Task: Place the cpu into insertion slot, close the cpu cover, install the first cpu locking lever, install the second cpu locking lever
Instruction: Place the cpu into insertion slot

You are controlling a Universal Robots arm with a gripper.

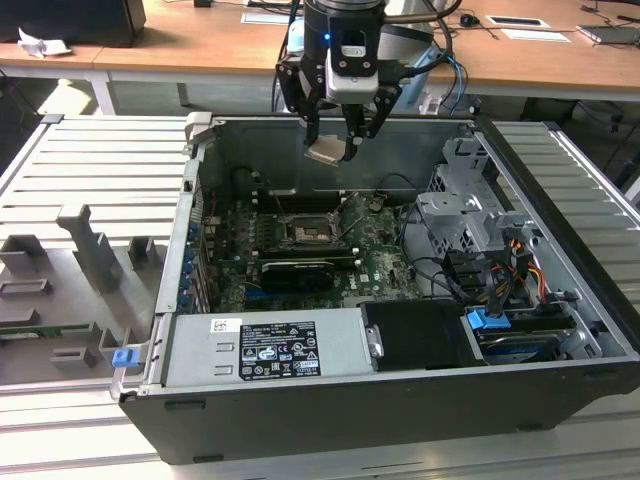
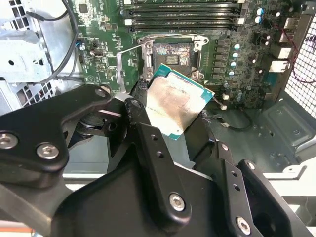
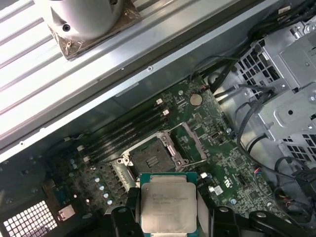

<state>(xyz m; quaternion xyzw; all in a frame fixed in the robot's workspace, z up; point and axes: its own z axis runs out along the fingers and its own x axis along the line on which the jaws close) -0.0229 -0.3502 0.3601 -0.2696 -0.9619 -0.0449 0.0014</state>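
My gripper (image 1: 333,145) hangs over the open computer case, shut on the cpu (image 1: 325,152), a flat square chip with a smeared silver-grey top. In both wrist views the cpu (image 2: 177,103) (image 3: 168,202) sits between the black fingers (image 2: 138,118), clearly above the green board. The insertion slot (image 1: 303,232) (image 2: 173,53) (image 3: 153,159) lies bare and dark below, a little ahead of the chip. The cpu cover (image 3: 190,139) (image 2: 129,66) stands swung open beside the slot. A thin locking lever (image 3: 190,164) sticks out near it.
Memory slots (image 2: 182,15) run along one side of the socket. A long black card (image 1: 297,272) lies in front of it. A labelled power supply (image 1: 265,350) fills the case front, and a metal drive cage (image 1: 465,225) with cables stands at the exterior view's right.
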